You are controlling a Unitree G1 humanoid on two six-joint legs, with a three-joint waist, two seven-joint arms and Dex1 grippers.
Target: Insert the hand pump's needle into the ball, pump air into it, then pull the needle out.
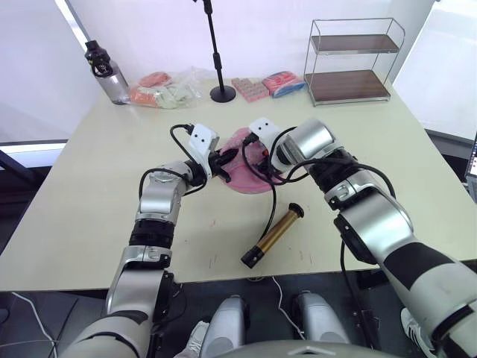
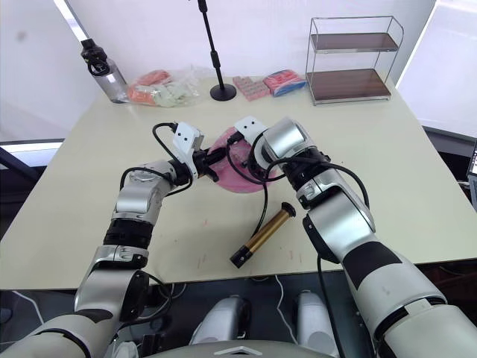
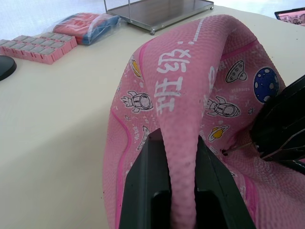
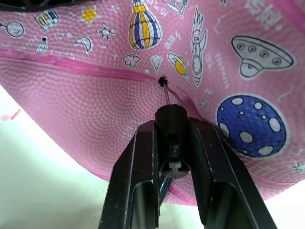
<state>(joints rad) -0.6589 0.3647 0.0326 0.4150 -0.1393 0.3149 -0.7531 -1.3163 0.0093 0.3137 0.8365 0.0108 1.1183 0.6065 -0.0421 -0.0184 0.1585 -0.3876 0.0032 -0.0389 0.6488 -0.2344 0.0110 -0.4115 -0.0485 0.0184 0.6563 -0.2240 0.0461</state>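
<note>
The right end effector (image 4: 174, 143) is clamped on the small black fitting of the needle (image 4: 166, 95), whose thin metal pin reaches up to the black valve dot (image 4: 162, 81) of the ball (image 4: 95, 95); the tip is at the valve, though how deep it sits cannot be told. The left end effector (image 3: 180, 191) pinches a raised fold of the ball's pink rubber between its two fingers (image 3: 147, 191), so the ball looks limp and partly flat. In the head views the ball (image 1: 246, 175) lies near the middle of the bench (image 1: 89, 216), with the left end effector (image 1: 223, 160) at its 9 o'clock side and the right end effector (image 1: 257, 153) just beside it at about 3 o'clock. A thin black hose (image 1: 270, 201) runs from the ball toward 6 o'clock to the hand pump (image 1: 272, 236), which lies flat on the bench, apart from the ball, at roughly 5 o'clock from it, its gold cylinder slanting with one black end toward the ball. At the far edge of the bench, around 11 to 12 o'clock, stand a dark-capped bottle (image 1: 106, 74), a bag of packets (image 1: 160, 89), a black stand (image 1: 220, 60) and pink packets (image 1: 250, 88); a wire shelf (image 1: 350, 63) sits at 1 o'clock.
</note>
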